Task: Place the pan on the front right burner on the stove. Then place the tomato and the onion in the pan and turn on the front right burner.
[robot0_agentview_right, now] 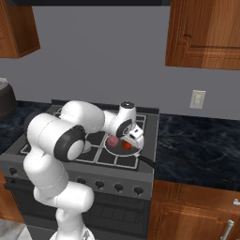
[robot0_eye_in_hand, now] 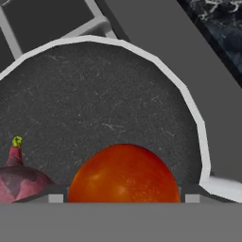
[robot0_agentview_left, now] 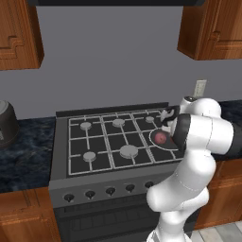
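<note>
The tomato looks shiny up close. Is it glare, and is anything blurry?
Hand view: the tomato carries soft pale highlights, mild glare; the pan looks matte and sharp. Right base view: tomato and onion are small and coarse, details unclear.

pan (robot0_eye_in_hand: 94, 94): round, shallow, dark grey inside with a thin light rim, sitting flat on the grate at the front right of the stove (robot0_agentview_left: 61, 156); its slim dark handle is pointing toward the stove's front right corner.
tomato (robot0_eye_in_hand: 124, 174): glossy red-orange ball, lying inside the pan.
onion (robot0_eye_in_hand: 21, 182): dull pinkish-red ball, lying inside the pan just beside the tomato.
</note>
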### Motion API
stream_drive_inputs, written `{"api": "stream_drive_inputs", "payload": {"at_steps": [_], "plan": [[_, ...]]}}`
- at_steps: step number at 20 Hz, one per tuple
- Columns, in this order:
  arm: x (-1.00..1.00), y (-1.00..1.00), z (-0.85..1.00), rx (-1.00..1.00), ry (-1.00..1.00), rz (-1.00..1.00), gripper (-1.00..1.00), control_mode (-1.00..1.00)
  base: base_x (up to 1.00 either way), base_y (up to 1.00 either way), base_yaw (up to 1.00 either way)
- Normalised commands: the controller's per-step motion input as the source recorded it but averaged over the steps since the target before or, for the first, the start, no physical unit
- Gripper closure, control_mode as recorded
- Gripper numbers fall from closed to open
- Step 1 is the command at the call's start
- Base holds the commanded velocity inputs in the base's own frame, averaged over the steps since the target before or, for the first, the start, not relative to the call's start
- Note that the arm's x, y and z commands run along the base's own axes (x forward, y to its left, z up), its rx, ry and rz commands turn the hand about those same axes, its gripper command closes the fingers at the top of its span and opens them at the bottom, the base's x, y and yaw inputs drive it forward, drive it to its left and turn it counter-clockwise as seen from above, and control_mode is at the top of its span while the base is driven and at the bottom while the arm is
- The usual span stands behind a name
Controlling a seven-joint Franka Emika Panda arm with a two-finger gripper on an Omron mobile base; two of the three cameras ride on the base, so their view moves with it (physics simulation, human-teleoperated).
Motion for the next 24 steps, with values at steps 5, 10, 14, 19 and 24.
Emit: {"api": "stream_drive_inputs", "payload": {"at_steps": [5, 10, 14, 19, 24], "plan": [[0.01, 0.09, -0.06, 0.00, 0.00, 0.00, -1.00, -1.00, 0.00, 0.00, 0.00], [0.00, 0.00, 0.00, -0.04, 0.00, 0.00, -1.00, -1.00, 0.00, 0.00, 0.00], [0.00, 0.00, 0.08, -0.07, -0.01, 0.00, -1.00, -1.00, 0.00, 0.00, 0.00], [0.00, 0.00, 0.38, -0.05, -0.03, 0.00, -1.00, -1.00, 0.00, 0.00, 0.00], [-0.04, 0.00, 0.59, -0.03, -0.06, 0.00, -1.00, -1.00, 0.00, 0.00, 0.00]]}}
